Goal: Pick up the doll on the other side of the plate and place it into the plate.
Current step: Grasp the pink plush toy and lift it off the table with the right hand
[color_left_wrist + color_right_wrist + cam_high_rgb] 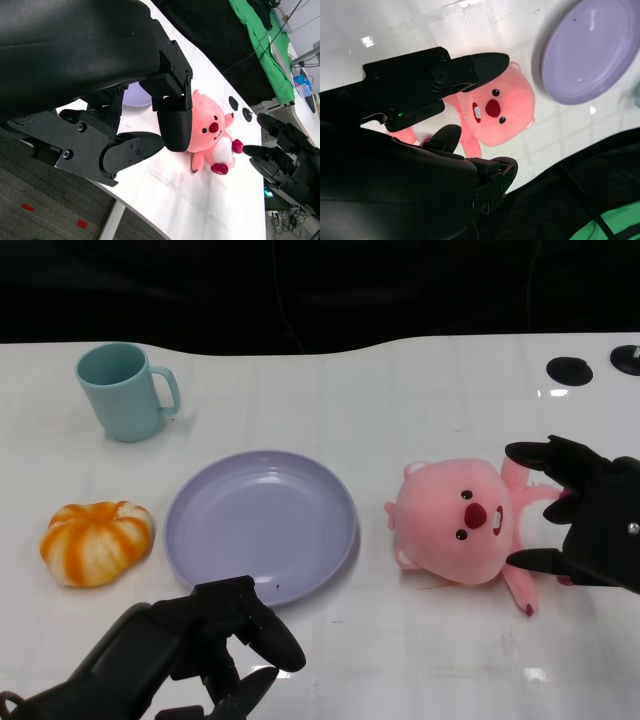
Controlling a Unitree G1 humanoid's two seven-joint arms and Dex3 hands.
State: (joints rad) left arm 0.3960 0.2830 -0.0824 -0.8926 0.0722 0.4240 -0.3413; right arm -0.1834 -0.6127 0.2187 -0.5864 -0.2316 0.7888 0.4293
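Head view, step: the reach is in hand; the right hand [588, 525] is spread, its fingers at either side of the pink doll [465, 530] on the doll's right, and whether they touch it I cannot tell; the doll lies on the white bench [400, 390], just right of the purple plate [260, 523] and apart from it; the plate holds nothing
Head view, left hand: the left hand [205, 650] hangs at the near edge, fingers closed, holding nothing
Head view, count: one doll; one plate; one teal mug [125, 390] far left; one orange bread bun [96, 540] left of the plate; two hands
Left wrist view: the doll [210, 135] lies face up beyond the left hand's fingers [175, 125]; the right hand [285, 160] is open beside its feet
Right wrist view, next move: fingers [485, 65] bracket the doll [495, 110], not yet closed; I judge the next move calls for closing on the soft body, lifting, then carrying left over the plate [590, 55]
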